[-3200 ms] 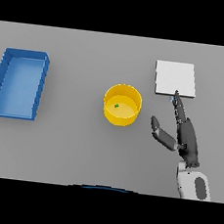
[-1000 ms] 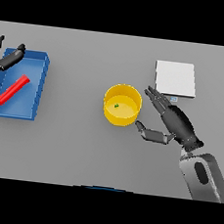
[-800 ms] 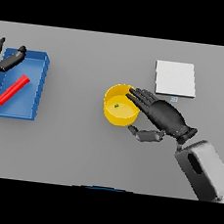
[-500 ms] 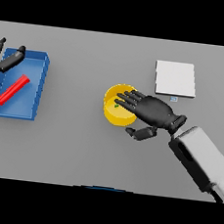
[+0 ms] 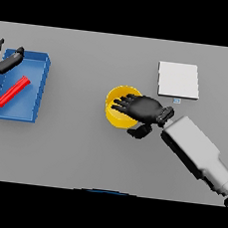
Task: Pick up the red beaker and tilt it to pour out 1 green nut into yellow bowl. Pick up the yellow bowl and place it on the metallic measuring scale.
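Note:
The yellow bowl stands mid-table. My right hand lies over its right half, fingers spread straight across the rim and the thumb hanging down at its near right side; the bowl's inside is largely hidden. The red beaker lies on its side in the blue tray at the left. My left hand shows at the far left edge, above the tray's back corner, fingers relaxed and holding nothing. The metallic measuring scale is a flat light square at the back right, with nothing on it.
The blue tray's raised walls surround the beaker. My right forearm slants across the table's right near part, from the lower right corner toward the bowl. The scale sits just behind the right wrist.
My right hand has swung left from beside the bowl to lie over it, with the forearm following. The left hand, the tray and the beaker have stayed put over the last second.

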Controlling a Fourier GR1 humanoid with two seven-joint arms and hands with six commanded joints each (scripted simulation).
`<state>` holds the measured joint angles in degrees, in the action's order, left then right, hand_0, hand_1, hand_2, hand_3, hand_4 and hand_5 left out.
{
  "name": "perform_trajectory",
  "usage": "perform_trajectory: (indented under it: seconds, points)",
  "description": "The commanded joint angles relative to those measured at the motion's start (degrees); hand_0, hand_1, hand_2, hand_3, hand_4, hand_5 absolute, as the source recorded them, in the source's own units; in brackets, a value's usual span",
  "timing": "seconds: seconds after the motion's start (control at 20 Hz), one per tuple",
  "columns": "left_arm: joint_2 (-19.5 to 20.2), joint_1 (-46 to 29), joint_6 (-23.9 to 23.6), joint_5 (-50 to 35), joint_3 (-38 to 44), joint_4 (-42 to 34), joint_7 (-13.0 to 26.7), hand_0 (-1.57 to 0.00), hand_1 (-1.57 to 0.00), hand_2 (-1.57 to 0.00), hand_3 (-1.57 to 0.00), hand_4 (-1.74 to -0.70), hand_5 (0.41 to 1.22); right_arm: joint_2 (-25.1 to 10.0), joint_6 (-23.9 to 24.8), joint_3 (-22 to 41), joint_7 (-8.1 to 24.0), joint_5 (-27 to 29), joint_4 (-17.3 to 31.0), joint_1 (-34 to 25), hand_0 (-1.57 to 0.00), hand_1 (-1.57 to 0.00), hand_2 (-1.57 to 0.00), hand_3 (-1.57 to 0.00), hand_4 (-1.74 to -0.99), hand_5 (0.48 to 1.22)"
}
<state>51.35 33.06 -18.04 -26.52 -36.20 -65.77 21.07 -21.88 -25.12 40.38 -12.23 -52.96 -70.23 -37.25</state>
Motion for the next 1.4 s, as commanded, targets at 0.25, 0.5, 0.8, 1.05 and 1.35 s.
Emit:
perform_trajectory:
  seconds: [0.25,0.5,0.8,1.05,1.35]
  points:
    - [0.19,-0.88,-0.27,-0.22,0.26,-0.55,-1.28,0.0,0.0,0.0,0.0,-0.72,0.688,1.42,-2.69,1.29,-0.2,-0.13,3.49,-2.3,0.0,0.0,0.0,0.0,-1.297,0.753]
    - [0.03,-0.8,-0.08,-0.18,0.34,0.3,-1.43,0.0,0.0,0.0,0.0,-0.71,0.691,3.16,-3.84,0.77,2.04,0.28,5.02,-2.32,-0.29,-0.24,-0.18,-0.17,-1.387,0.873]
    - [0.4,-0.97,0.32,-0.67,0.76,-0.19,-2.24,0.0,0.0,0.0,0.0,-0.72,0.696,2.21,-2.96,1.16,-0.29,0.51,4.99,-2.67,-1.23,-1.21,-1.12,-0.83,-1.614,1.13]
    - [1.13,-0.11,0.76,-0.36,0.56,-0.48,-1.08,0.0,0.0,0.0,0.0,-0.72,0.697,1.4,-1.32,1.68,-0.28,0.62,3.8,-2.2,-1.46,-1.45,-1.26,-1.22,-1.699,1.191]
    - [0.93,-0.97,0.77,-0.55,0.47,-0.49,-1.49,0.0,0.0,0.0,0.0,-0.72,0.696,0.31,-2.91,-0.84,-0.62,2.73,2.3,-2.9,-1.54,-1.54,-1.33,-1.34,-1.73,1.213]
